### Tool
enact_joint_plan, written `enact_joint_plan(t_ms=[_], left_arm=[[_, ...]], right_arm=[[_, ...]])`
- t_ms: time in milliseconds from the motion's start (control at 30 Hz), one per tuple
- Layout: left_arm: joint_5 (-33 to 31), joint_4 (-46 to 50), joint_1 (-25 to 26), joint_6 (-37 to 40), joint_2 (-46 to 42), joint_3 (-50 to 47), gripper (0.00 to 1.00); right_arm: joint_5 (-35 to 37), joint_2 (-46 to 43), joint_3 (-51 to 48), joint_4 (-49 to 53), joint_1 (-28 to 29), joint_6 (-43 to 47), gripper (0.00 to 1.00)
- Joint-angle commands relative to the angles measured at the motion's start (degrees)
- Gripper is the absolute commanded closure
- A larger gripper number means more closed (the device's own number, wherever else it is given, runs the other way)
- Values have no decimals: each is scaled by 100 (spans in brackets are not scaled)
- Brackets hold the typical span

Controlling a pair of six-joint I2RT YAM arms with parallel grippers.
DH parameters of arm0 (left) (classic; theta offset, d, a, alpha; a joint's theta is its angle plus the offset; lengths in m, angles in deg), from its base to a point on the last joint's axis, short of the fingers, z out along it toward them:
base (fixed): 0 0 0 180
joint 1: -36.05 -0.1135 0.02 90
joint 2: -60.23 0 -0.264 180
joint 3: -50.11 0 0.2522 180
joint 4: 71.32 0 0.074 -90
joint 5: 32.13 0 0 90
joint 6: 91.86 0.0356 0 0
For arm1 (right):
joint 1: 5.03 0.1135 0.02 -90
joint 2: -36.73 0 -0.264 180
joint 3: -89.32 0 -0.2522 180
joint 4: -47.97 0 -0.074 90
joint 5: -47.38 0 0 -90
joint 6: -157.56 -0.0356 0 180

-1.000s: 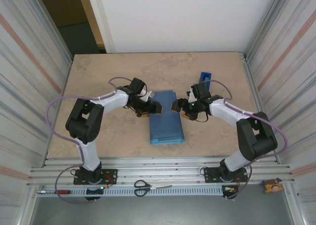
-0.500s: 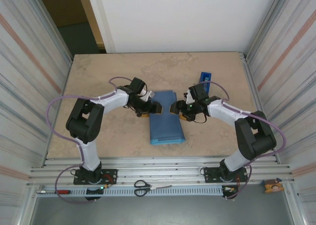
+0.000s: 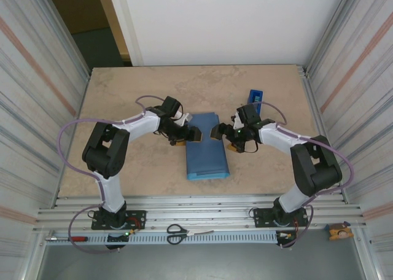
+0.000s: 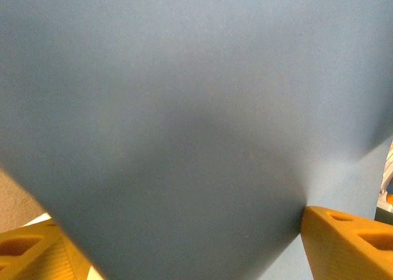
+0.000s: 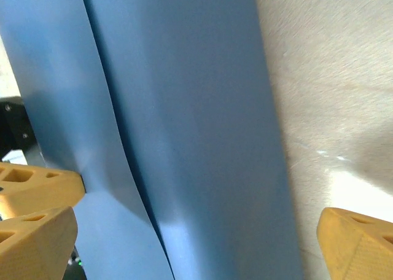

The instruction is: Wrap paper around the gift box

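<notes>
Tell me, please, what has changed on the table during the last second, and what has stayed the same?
The right gripper shifted slightly left, toward the folded paper, and opened its jaws wider. They now stand spread over the paper's right edge, gripping nothing. The left gripper stayed at the paper's left edge. The paper, the tape dispenser and the scissors did not move.

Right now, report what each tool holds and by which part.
Right tool open, holding nothing. Left tool straddles the paper at its left edge; grip cannot be told.

Paper point(image 4: 184, 108) blurred close-up, edges cut off; gift box prob. underneath.
</notes>
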Motion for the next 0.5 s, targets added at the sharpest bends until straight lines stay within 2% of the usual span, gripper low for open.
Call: enact_joint_plan(t_ms=[0, 400, 467], left_arm=[[-414, 312, 95, 85, 379, -137, 15], [-431, 331, 95, 99, 353, -124, 15], [-417, 326, 95, 95, 353, -115, 15]], right_arm=[[-542, 164, 43, -259, 112, -130, 1], [51, -252, 336, 359, 303, -29, 4], [-27, -269, 332, 313, 312, -13, 6]])
